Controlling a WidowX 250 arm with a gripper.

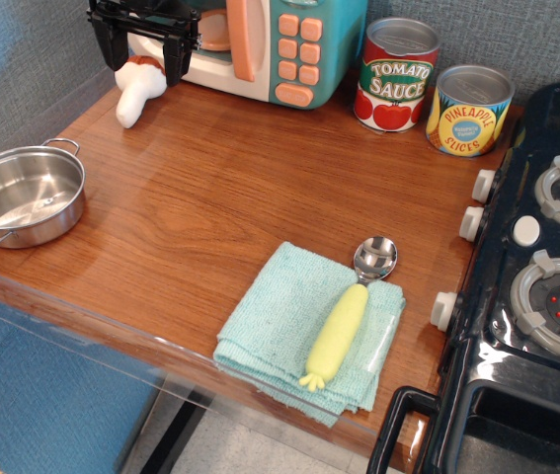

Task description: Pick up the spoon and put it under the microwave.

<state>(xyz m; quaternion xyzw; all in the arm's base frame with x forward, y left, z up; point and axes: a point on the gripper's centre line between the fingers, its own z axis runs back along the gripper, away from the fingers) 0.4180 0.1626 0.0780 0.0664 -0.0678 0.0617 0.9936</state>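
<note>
The spoon (347, 318) lies on a folded teal cloth (304, 331) near the table's front edge, its yellow-green handle toward the front and its shiny metal bowl toward the back, just off the cloth. The microwave (280, 44) stands at the back of the table, teal with a cream front and salmon-pink buttons and handle. My black gripper (143, 44) hangs at the back left, in front of the microwave's left part and far from the spoon. Its fingers stand apart and hold nothing.
A white mushroom-shaped toy (138, 87) lies just below the gripper. A steel pot (23, 196) sits at the left edge. A tomato sauce can (396, 75) and a pineapple slices can (469, 111) stand at the back right. A black toy stove (531, 296) fills the right side.
</note>
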